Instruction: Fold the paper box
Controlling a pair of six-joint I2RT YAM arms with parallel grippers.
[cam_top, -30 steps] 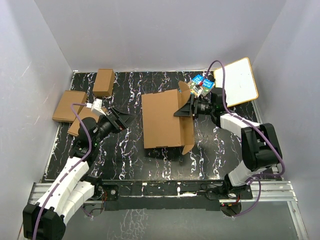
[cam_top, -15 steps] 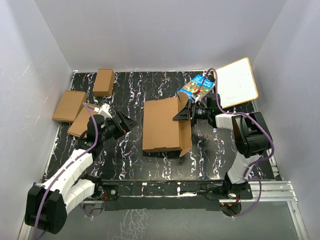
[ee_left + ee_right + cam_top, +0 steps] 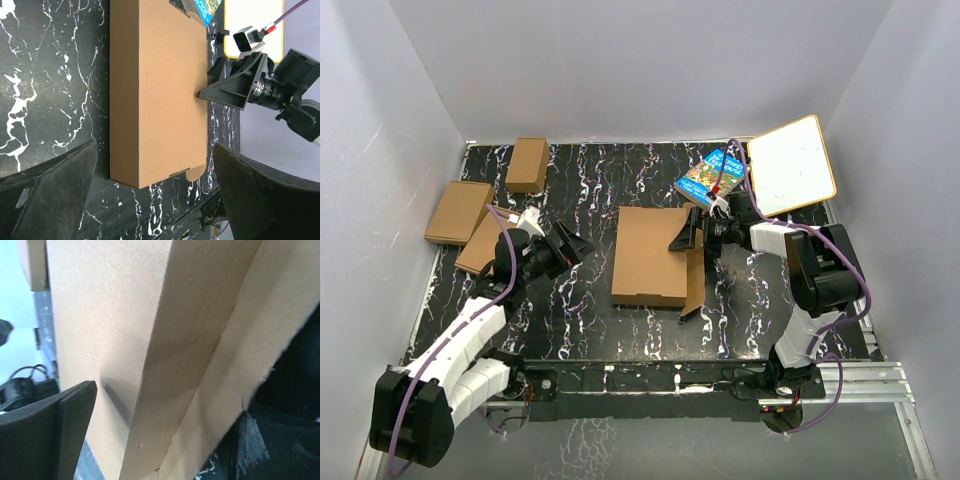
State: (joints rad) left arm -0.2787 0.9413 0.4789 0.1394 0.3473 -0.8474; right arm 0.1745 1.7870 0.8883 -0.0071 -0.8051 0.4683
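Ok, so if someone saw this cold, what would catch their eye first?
The big brown paper box lies flat in the middle of the black marbled table, and the right gripper stands open at its right edge. Behind that, a bright blue book sits beside a white board at the back right.

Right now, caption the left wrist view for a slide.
Closed paper box flat on the marbled table, jaws of the right gripper at its edge.

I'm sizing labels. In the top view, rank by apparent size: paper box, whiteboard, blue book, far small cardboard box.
1. paper box
2. whiteboard
3. blue book and far small cardboard box: these look about alike, so they are not ranked.
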